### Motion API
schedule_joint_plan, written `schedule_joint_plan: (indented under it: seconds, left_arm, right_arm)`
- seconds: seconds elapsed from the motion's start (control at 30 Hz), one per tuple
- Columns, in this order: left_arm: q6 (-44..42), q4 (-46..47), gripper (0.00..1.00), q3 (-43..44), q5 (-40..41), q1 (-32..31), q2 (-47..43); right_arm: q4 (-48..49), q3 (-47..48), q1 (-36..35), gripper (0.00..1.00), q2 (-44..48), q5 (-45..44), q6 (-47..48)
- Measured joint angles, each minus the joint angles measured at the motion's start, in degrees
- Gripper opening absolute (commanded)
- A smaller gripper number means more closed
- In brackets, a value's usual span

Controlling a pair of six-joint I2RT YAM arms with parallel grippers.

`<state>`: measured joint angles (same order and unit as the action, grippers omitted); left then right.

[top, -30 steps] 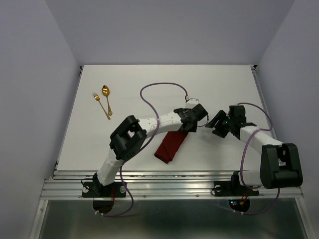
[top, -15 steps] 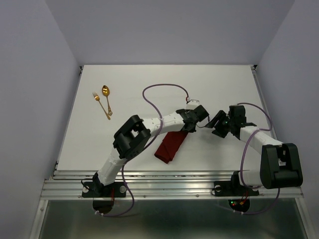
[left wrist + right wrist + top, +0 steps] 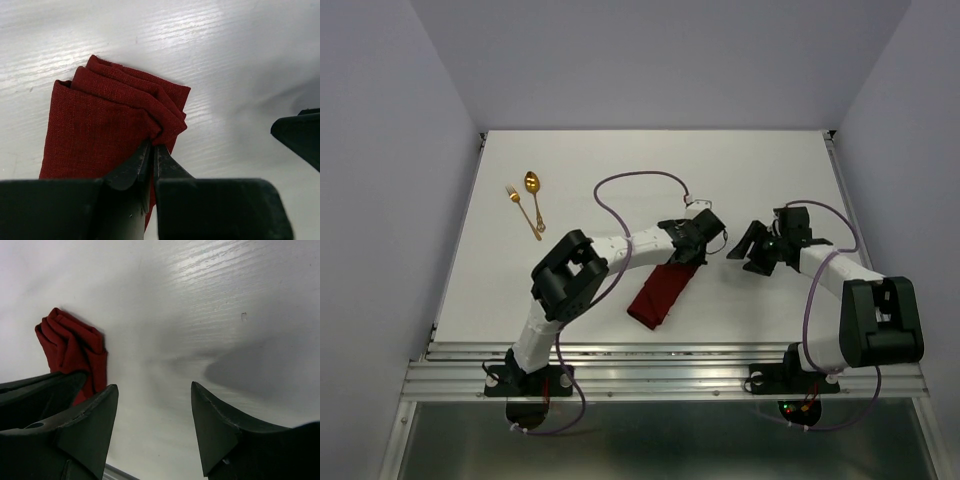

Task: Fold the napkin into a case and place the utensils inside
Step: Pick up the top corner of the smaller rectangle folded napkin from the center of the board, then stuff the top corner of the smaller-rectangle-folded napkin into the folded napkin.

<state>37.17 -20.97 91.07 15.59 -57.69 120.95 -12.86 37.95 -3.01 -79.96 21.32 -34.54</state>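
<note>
My left gripper [image 3: 152, 150] just closed, now pinching far-end layers of napkin [image 3: 100, 125], folded narrow mid-table [image 3: 620, 160]. Just right, right gripper [image 3: 152, 405] gapes, empty. I judge pocket-opening next; utensils [image 3: 532, 183] far left.

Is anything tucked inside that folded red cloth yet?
Only bunched cloth layers show at the napkin's end; deeper inside is hidden. The spoon and fork lie far away.

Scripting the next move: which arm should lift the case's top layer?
Left. The left claw pinches the case's far-end folds; the right claw stands open and empty beside it, off the cloth.
</note>
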Motion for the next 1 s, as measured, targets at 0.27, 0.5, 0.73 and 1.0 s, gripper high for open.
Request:
schedule_joint_plan:
  seconds: [0.27,0.5,0.73,1.0]
  left_arm:
    - [-0.63,9.44,0.00,-11.32,-9.11,5.31,-9.46]
    - [-0.79,14.88,0.00,-13.75,-14.82,6.86,-10.40]
    - [-1.03,16.74,0.00,-15.56,-17.75,7.45,-10.51]
    - [-1.68,17.03,0.00,-15.74,-18.97,7.72,-11.02]
  right_arm:
    - [-3.21,1.40,-2.56,0.59,1.44,0.72,3.19]
    - [-2.10,1.90,-9.40,0.57,0.70,2.23,1.84]
    - [6.54,1.60,-10.21,0.51,-5.03,5.01,-5.03]
    - [14.23,1.75,-11.72,0.38,-12.55,6.16,-9.88]
